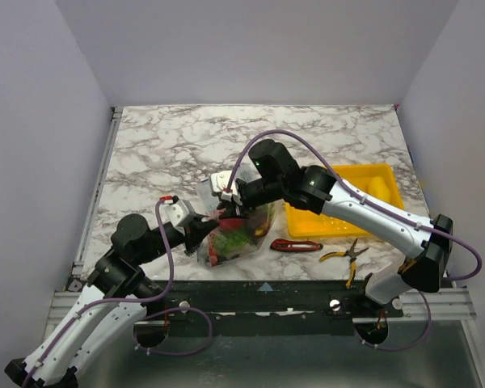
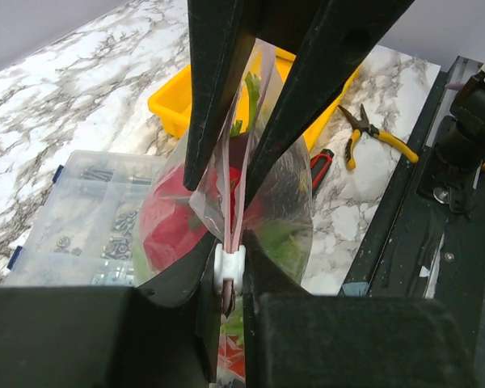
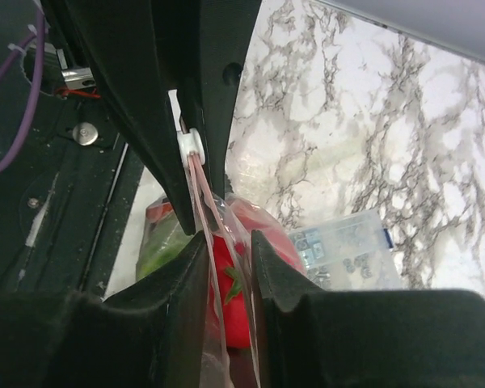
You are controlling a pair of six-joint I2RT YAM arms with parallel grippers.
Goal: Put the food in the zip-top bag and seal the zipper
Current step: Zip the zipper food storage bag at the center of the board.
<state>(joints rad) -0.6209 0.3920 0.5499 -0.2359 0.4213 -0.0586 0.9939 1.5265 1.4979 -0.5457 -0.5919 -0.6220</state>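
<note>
The clear zip-top bag (image 1: 244, 236) stands on the marble near the front edge, bulging with food: a red tomato (image 2: 166, 218) (image 3: 226, 295) and green pieces (image 2: 289, 242). The pinkish-red zipper (image 2: 233, 206) (image 3: 200, 187) runs up its mouth, with its two strips apart. My left gripper (image 1: 200, 229) (image 2: 229, 260) is shut on the zipper's white slider (image 2: 229, 271) (image 3: 190, 145). My right gripper (image 1: 229, 208) (image 3: 228, 242) straddles the bag's mouth just beyond it. Its jaws are a narrow gap apart and do not press the strips together. Other food inside is hard to make out.
A yellow tray (image 1: 347, 225) (image 2: 168, 105) sits right of the bag. A red-handled knife (image 1: 296, 245) and yellow-handled pliers (image 1: 345, 255) (image 2: 380, 133) lie in front of it. A clear compartment box (image 2: 81, 218) (image 3: 347, 250) stands behind the bag. The black front rail (image 1: 267, 293) is close.
</note>
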